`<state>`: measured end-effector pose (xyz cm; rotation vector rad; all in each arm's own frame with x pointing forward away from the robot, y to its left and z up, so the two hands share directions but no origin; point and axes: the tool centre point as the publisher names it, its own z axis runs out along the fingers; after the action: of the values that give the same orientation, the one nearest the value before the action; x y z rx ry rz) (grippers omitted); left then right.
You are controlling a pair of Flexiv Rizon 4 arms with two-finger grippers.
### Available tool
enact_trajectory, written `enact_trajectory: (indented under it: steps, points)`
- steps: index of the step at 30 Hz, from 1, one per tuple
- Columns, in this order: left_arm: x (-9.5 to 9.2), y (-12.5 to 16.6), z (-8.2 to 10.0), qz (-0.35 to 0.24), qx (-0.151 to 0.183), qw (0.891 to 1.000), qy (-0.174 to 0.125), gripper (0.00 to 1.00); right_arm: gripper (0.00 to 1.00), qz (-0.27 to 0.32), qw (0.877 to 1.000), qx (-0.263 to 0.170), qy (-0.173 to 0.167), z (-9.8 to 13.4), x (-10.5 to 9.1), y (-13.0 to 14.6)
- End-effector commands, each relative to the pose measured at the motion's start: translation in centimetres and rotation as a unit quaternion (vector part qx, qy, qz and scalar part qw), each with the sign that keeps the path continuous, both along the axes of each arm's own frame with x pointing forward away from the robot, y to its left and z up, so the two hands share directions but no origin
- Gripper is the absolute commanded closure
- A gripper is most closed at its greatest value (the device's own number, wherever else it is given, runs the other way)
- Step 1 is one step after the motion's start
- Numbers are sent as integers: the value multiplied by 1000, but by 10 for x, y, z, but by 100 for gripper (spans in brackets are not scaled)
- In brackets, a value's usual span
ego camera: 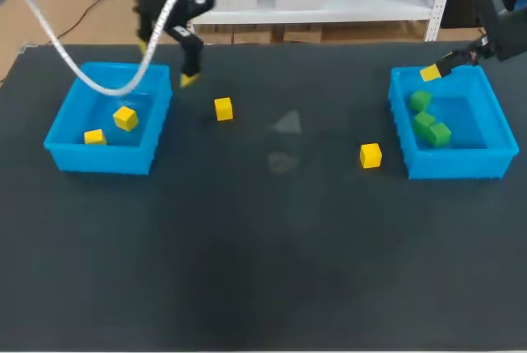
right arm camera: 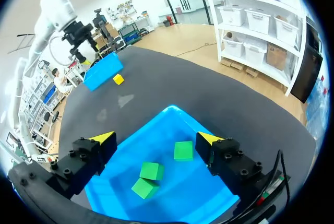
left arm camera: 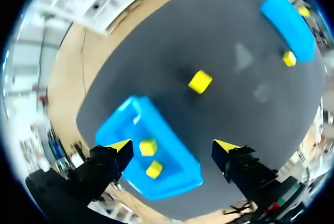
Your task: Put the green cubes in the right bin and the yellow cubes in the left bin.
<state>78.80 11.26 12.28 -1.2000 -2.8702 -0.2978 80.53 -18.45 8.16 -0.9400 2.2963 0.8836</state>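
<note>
**Two loose cubes (ego camera: 223,109) on the bench (ego camera: 272,271), both grippers empty**

Head view: the left gripper (ego camera: 166,62) hangs over the far right corner of the left bin (ego camera: 107,161), where two yellow cubes (ego camera: 125,118) lie. One of the loose cubes, also yellow, sits near this gripper, toward the bench's middle. The other lies just beside the right bin (ego camera: 453,165), which holds three green cubes (ego camera: 424,121). The right gripper (ego camera: 432,71) is over the middle of that bin's far edge.

Left wrist view: the fingers stand wide apart with nothing gripped. The left bin is under them, and the nearer loose cube lies ahead.

Right wrist view: the fingers are spread wide and hold nothing. The green cubes lie in the bin beneath them.
</note>
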Motion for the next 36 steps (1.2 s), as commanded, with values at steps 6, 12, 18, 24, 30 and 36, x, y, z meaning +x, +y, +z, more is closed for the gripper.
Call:
enact_trajectory:
  steps: [6, 12, 18, 24, 30, 36]
  points:
    - [9, -62, -35, -208, -57, 976, -9, 0, 0, 0, 1000, 0, -1, 0, -1, 0]
    - [19, -73, -59, -255, -38, 965, 38, 0, 0, 0, 1000, 0, -1, 0, -1, 0]
    - [28, -72, -79, -263, -22, 963, 63, 0, 0, 0, 1000, 0, -1, 0, -1, 0]
    - [33, -71, -93, -253, -8, 965, 72, 0, 0, 0, 1000, 0, -1, 0, -1, 0]
    - [31, -69, -107, -249, -4, 965, 85, 0, 0, 0, 1000, 0, -1, 0, -1, 0]
    - [28, -62, -119, -245, 3, 964, 100, 2, 0, 0, 1000, 0, -1, 0, -1, 0]
